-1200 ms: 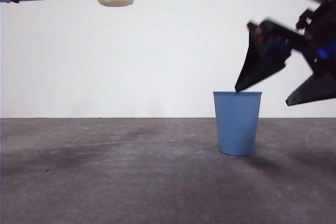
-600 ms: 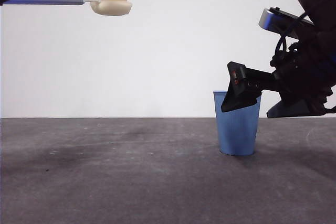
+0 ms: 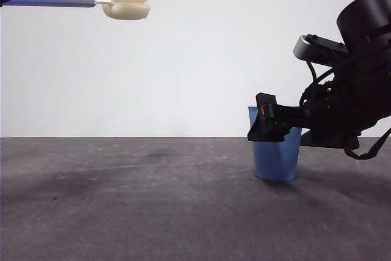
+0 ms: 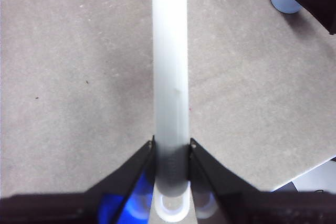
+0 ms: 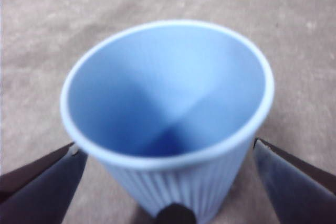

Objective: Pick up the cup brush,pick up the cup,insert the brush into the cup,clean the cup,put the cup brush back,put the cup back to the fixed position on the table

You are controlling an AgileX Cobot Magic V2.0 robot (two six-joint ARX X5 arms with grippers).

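Ribbed blue plastic cup [image 3: 276, 160] upright on dark grey counter [image 3: 122, 200], bare surface toward nine o'clock. Right gripper [image 5: 170, 156] spread wide, straddling rim, not clamped. Left gripper [image 4: 171, 148] pinching grey-handled, cream-sponge cup brush [image 3: 125, 0] aloft.

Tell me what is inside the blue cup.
Nothing: the right wrist view looks into the ribbed blue plastic cup and shows bare blue walls and bottom. The open right gripper flanks it; its outer far side is hidden.

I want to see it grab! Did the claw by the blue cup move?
Yes. The right claw dropped from above the cup rim to straddle its upper wall.
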